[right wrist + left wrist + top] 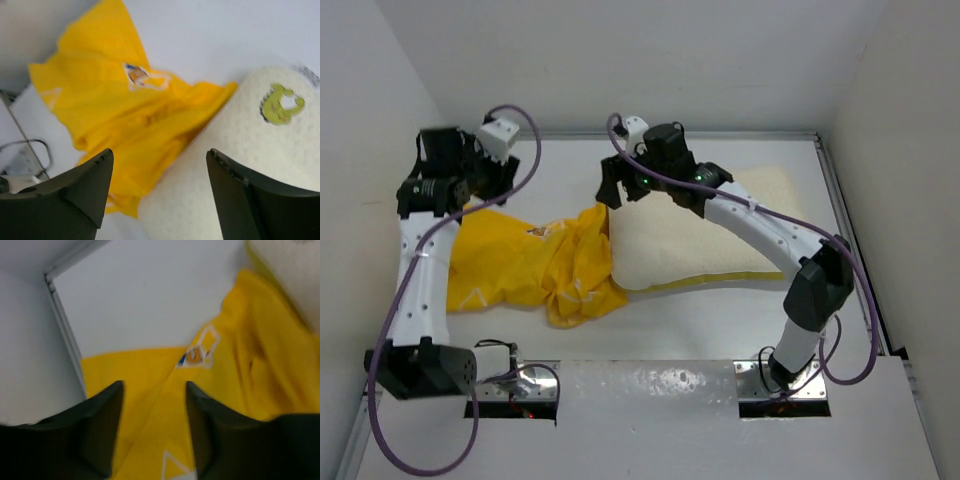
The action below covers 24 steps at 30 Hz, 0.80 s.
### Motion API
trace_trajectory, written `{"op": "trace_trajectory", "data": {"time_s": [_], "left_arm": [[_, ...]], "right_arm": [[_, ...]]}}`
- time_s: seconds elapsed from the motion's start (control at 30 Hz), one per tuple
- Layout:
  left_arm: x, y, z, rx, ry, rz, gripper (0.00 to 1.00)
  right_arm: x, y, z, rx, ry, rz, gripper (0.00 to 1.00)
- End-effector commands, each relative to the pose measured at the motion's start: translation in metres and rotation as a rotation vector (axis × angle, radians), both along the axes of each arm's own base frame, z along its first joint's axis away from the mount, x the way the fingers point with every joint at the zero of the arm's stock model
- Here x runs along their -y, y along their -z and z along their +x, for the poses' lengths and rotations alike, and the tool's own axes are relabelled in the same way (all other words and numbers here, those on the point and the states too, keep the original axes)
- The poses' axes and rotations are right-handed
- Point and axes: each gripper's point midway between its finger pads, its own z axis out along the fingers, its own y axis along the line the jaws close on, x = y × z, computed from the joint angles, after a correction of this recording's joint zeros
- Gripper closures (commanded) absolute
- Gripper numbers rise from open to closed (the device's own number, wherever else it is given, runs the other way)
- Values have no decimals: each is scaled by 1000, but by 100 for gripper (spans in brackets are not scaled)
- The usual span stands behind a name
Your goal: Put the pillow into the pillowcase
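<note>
The cream-white pillow (pixel 700 240) lies at the table's middle right, its left end against the crumpled yellow pillowcase (pixel 520 262). My right gripper (pixel 613 190) is open, hovering over the pillow's left end where it meets the case. In the right wrist view the pillow (pixel 240 165) shows a yellow-green mark (pixel 281 104) beside the pillowcase (pixel 120 115), with my right gripper (pixel 160 155) empty above them. My left gripper (pixel 480 185) is open at the far left above the case's back edge. In the left wrist view my gripper (pixel 154 387) hangs empty over the pillowcase (pixel 220 390).
White walls close in the table at the left, back and right. A metal rail (pixel 840 230) runs along the right edge. A wall corner and rail (pixel 62 330) stand close to my left gripper. Purple cables (pixel 520 130) loop off both arms.
</note>
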Motion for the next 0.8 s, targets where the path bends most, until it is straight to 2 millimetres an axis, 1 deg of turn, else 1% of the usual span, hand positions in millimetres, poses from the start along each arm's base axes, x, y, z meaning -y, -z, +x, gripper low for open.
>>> {"op": "trace_trajectory", "data": {"time_s": [0.0, 0.03, 0.07, 0.1, 0.13, 0.17, 0.2, 0.23, 0.27, 0.3, 0.33, 0.37, 0.4, 0.43, 0.47, 0.5, 0.53, 0.57, 0.6, 0.63, 0.67, 0.7, 0.73, 0.77], "left_arm": [[-52, 153, -99, -541, -150, 184, 36], [-59, 162, -104, -535, -154, 218, 23], [-59, 169, -109, -531, -145, 220, 18], [-55, 180, -122, -522, -133, 216, 13], [-56, 183, -115, -467, -132, 227, 9], [-54, 186, -116, -447, -113, 226, 7], [-54, 201, -122, -471, -112, 229, 6], [-54, 207, -119, -467, -114, 229, 6], [-55, 213, -118, -476, -117, 226, 6], [-60, 227, -125, -522, -133, 247, 7], [-62, 233, -119, -503, -140, 252, 9], [-62, 248, -126, -533, -139, 249, 11], [-62, 254, -124, -527, -140, 250, 15], [-64, 257, -116, -495, -153, 250, 33], [-63, 262, -116, -504, -155, 246, 45], [-63, 261, -111, -494, -156, 241, 59], [-64, 258, -104, -473, -168, 234, 100], [-68, 245, -90, -426, -190, 234, 100], [-70, 237, -82, -392, -198, 238, 100], [-76, 223, -65, -316, -219, 252, 100], [-83, 204, -47, -243, -244, 268, 100], [-92, 186, -26, -154, -284, 293, 100], [-97, 173, -11, -103, -308, 293, 100], [-102, 154, 16, -56, -324, 291, 100]], "right_arm": [[-22, 28, -6, -70, -78, -110, 13], [-35, 29, -14, -64, -116, -126, 3], [-40, 40, -22, -67, -138, -165, 1], [-44, 54, -29, -50, -173, -216, 1], [-52, 73, -51, -53, -221, -262, 1], [-62, 80, -60, -43, -258, -255, 1], [-67, 90, -72, -68, -294, -249, 1], [-76, 106, -92, -123, -355, -242, 2], [-80, 114, -98, -148, -366, -243, 5], [-82, 123, -101, -173, -364, -250, 8], [-80, 141, -103, -202, -356, -278, 11], [-77, 150, -103, -218, -342, -297, 15], [-74, 160, -103, -225, -335, -316, 28], [-66, 176, -105, -248, -328, -347, 37], [-65, 182, -106, -249, -331, -350, 48], [-63, 187, -109, -259, -338, -350, 80], [-60, 193, -117, -279, -355, -338, 99], [-59, 194, -121, -288, -364, -321, 100], [-56, 196, -126, -308, -382, -302, 100], [-48, 203, -135, -347, -398, -296, 100], [-47, 198, -142, -368, -422, -269, 100], [-39, 203, -150, -388, -433, -281, 100], [-34, 205, -156, -397, -450, -283, 100], [-34, 202, -159, -384, -474, -268, 100]]}}
